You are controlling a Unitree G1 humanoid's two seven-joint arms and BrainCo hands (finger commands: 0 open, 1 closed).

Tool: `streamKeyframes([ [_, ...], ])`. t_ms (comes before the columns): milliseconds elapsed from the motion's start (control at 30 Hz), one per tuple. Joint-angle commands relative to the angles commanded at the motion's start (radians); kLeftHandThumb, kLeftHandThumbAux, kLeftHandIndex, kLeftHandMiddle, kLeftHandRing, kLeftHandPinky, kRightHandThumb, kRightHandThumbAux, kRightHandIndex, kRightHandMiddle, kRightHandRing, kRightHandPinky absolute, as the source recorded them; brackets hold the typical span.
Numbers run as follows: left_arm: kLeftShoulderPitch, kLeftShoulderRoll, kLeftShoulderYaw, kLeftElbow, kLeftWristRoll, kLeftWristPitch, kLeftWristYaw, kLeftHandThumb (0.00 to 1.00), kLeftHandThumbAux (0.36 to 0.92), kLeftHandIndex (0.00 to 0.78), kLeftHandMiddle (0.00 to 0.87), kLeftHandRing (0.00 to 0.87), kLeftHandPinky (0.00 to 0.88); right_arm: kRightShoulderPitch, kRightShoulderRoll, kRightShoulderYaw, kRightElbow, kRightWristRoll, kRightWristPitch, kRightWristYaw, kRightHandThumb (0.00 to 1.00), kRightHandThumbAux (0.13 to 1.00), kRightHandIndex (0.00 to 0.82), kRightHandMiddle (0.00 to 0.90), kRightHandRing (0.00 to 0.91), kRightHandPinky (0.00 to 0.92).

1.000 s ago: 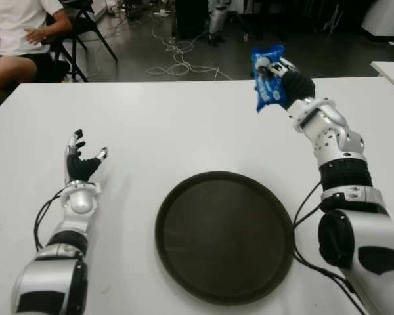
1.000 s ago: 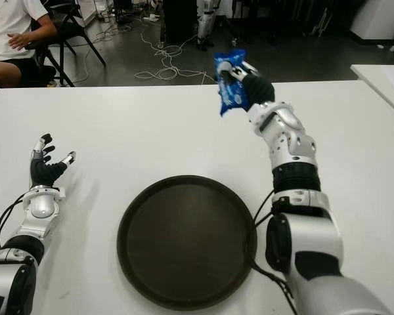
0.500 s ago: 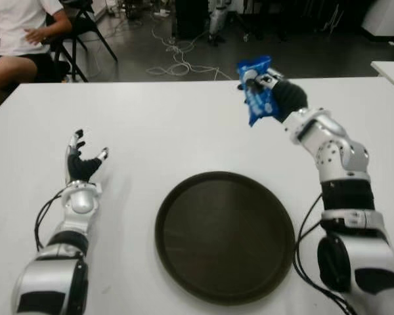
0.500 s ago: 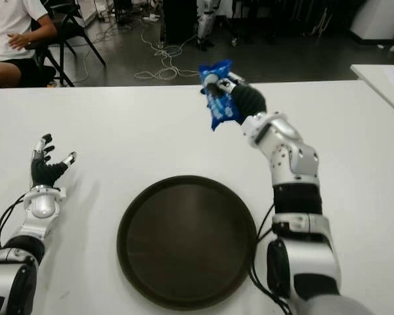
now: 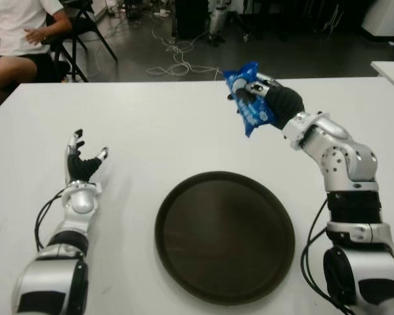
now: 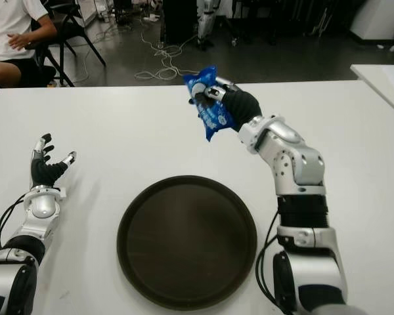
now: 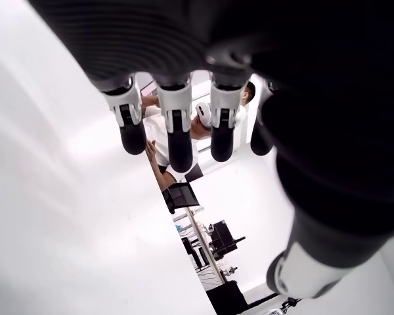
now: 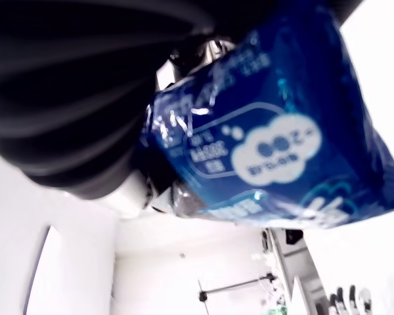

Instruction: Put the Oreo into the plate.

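Observation:
My right hand (image 5: 266, 100) is shut on a blue Oreo packet (image 5: 245, 98), held in the air over the far half of the table, beyond the plate's far right rim. The right wrist view shows the same blue packet (image 8: 269, 141) filling the frame, pinched in my fingers. The round dark plate (image 5: 177, 252) lies flat on the white table (image 5: 157, 125) near its front edge, with nothing on it. My left hand (image 5: 81, 161) shows at the left of the plate, fingers spread and holding nothing.
A person in a white shirt (image 5: 16, 33) sits on a chair beyond the table's far left corner. Cables (image 5: 177, 62) lie on the dark floor behind the table. A second white table (image 5: 391, 69) edge shows at the far right.
My right hand has carried the Oreo packet leftward and nearer, toward the plate. The left hand has not moved.

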State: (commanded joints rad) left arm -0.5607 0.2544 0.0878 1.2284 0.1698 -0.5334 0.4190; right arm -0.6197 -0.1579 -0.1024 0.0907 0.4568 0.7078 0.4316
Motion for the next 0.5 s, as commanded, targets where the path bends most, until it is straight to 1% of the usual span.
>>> streamKeyframes([
  [333, 0.001, 0.001, -0.005, -0.001, 0.006, -0.007, -0.003, 0.0, 0.79, 0.076, 0.117, 0.102, 0.09, 0.025, -0.02, 0.041, -0.057, 0.0, 0.073, 0.013, 0.72, 0.716, 0.437, 0.797, 0.816, 0.829],
  [500, 0.001, 0.003, -0.006, -0.004, 0.005, -0.006, -0.01, 0.0, 0.798, 0.08, 0.115, 0.098, 0.083, 0.026, -0.028, 0.052, -0.067, 0.008, 0.103, 0.032, 0.723, 0.716, 0.435, 0.793, 0.819, 0.834],
])
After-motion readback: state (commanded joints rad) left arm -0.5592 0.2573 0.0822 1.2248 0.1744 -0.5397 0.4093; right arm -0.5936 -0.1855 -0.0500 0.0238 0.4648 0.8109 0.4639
